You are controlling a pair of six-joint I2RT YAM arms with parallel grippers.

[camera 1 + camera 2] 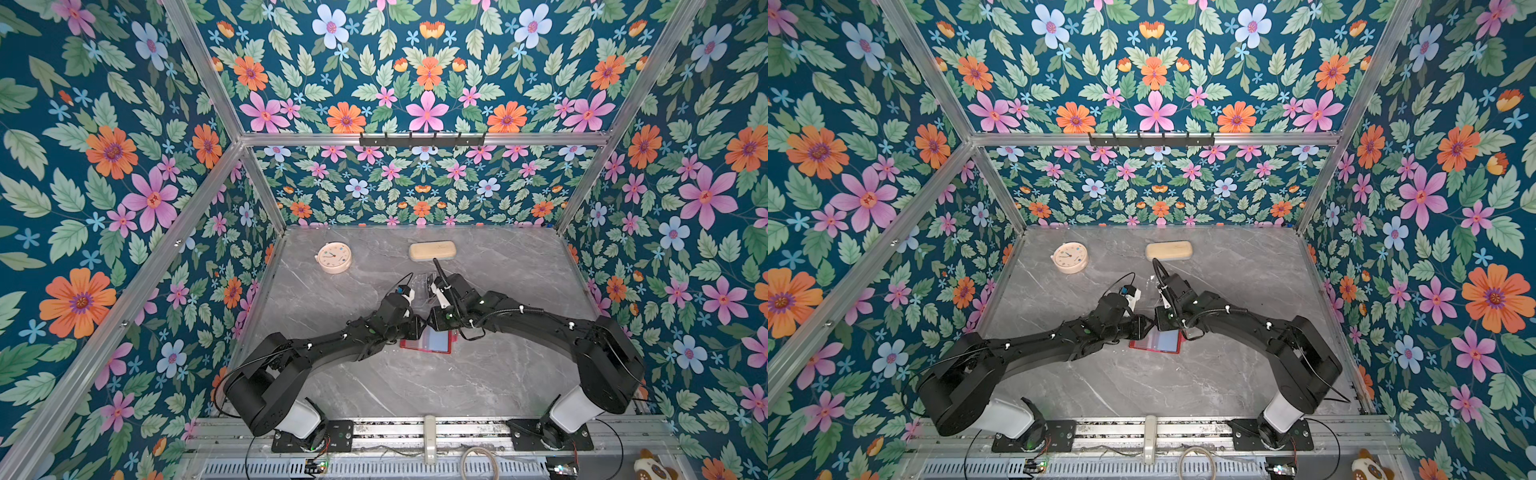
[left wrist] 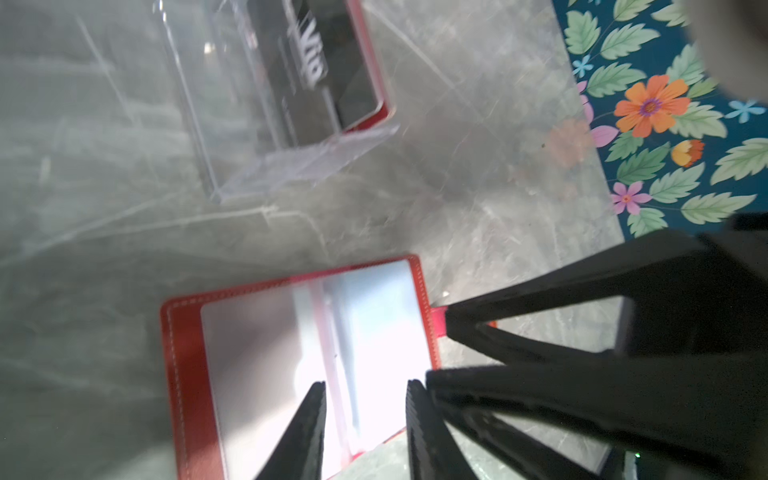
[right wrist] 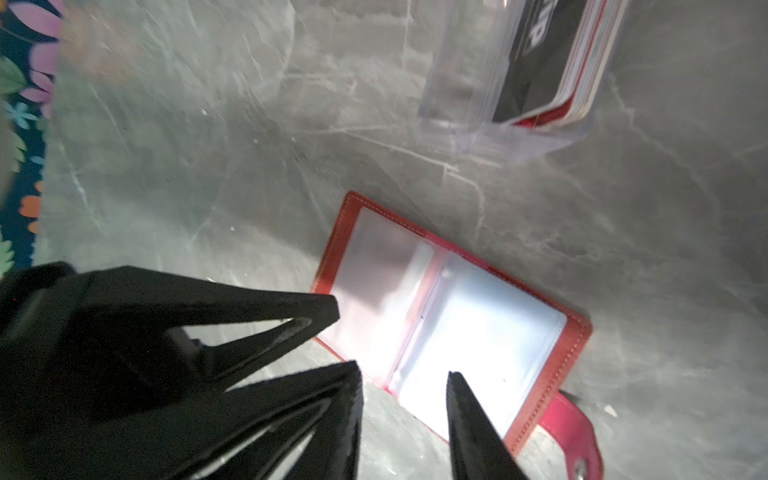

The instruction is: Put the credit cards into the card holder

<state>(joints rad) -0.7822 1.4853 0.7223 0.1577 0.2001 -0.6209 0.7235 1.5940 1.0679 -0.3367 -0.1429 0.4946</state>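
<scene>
The red card holder (image 1: 436, 343) (image 1: 1163, 341) lies open and flat on the marble table, clear sleeves up. My left gripper (image 2: 365, 386) hovers open over its sleeves (image 2: 291, 353), with nothing between the fingers. My right gripper (image 3: 405, 374) is open too, at the holder's (image 3: 449, 316) near edge beside the snap tab (image 3: 573, 432). Both grippers' fingers crowd together over the holder. The credit cards (image 2: 332, 62) (image 3: 540, 62) stand stacked in a clear acrylic stand behind it, a black "Vip" card in front and a red one behind.
The acrylic stand (image 1: 424, 286) sits just beyond the two wrists. At the back of the table are a round pink clock (image 1: 334, 257) and a beige oblong case (image 1: 432, 250). Floral walls close in on three sides.
</scene>
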